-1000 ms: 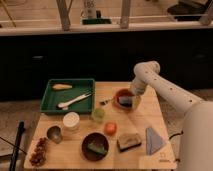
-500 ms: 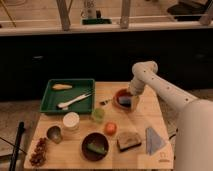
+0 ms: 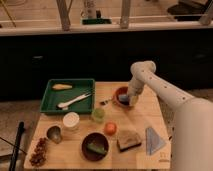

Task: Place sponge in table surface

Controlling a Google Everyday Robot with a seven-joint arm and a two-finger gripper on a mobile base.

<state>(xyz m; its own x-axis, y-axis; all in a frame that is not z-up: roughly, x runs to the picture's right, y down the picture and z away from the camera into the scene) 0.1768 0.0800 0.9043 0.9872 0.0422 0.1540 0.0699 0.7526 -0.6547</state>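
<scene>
The red-orange bowl (image 3: 120,95) stands on the light wooden table surface (image 3: 145,117), right of the middle. A small blue-grey patch, apparently the sponge (image 3: 124,98), shows inside the bowl under the gripper. My gripper (image 3: 132,99) hangs from the white arm that reaches in from the right, and it is down at the bowl's right side, at or in the rim. Whether it touches the sponge is hidden.
A green tray (image 3: 50,102) at the back left holds a banana (image 3: 62,86) and a white utensil (image 3: 72,101). In front are a white cup (image 3: 71,120), a green cup (image 3: 98,115), an orange fruit (image 3: 110,128), a dark bowl (image 3: 95,146), a brown-and-tan block (image 3: 128,141) and a light-blue pyramid (image 3: 154,140).
The arm has shifted slightly over the red-orange bowl, and the gripper now sits a little lower at its right side. Nothing else has moved.
</scene>
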